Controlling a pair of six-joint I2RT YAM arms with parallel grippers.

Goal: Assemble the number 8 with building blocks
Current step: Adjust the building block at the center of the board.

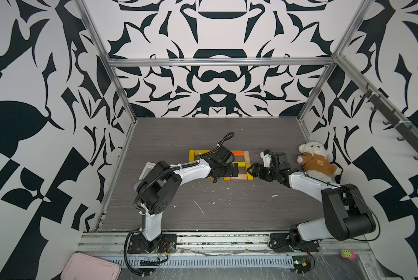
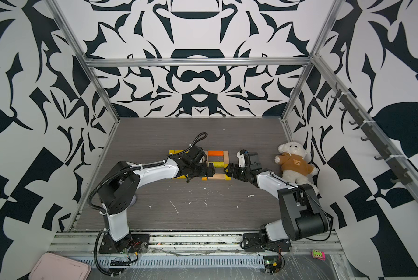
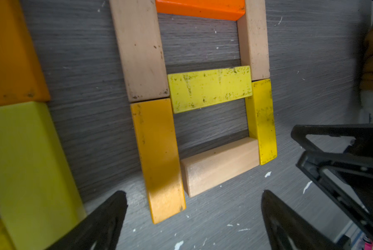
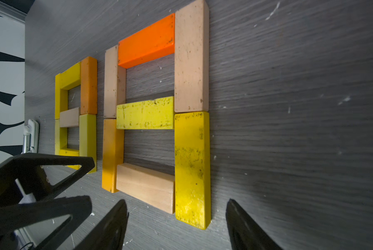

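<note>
Two figure-eights of building blocks lie flat on the grey table (image 1: 227, 208). The right eight (image 4: 145, 112) has an orange top block (image 4: 146, 41), tan upper sides, a yellow crossbar, an amber and a yellow lower side, and a tan bottom block (image 4: 145, 186). The left eight (image 4: 75, 112) is yellow, orange and tan, and my left arm hides most of it in both top views. My left gripper (image 3: 193, 198) hangs open over the right eight's near end (image 1: 239, 178), holding nothing. My right gripper (image 4: 176, 203) is open around the end of the yellow lower side block (image 4: 192, 166) with gaps on both sides.
A white teddy bear in a brown shirt (image 1: 317, 160) lies against the right wall beside my right arm. The two grippers (image 1: 234, 169) (image 1: 250, 169) face each other closely. A white device (image 1: 147, 169) sits behind my left arm. A pink tray (image 1: 90, 266) lies off the table in front.
</note>
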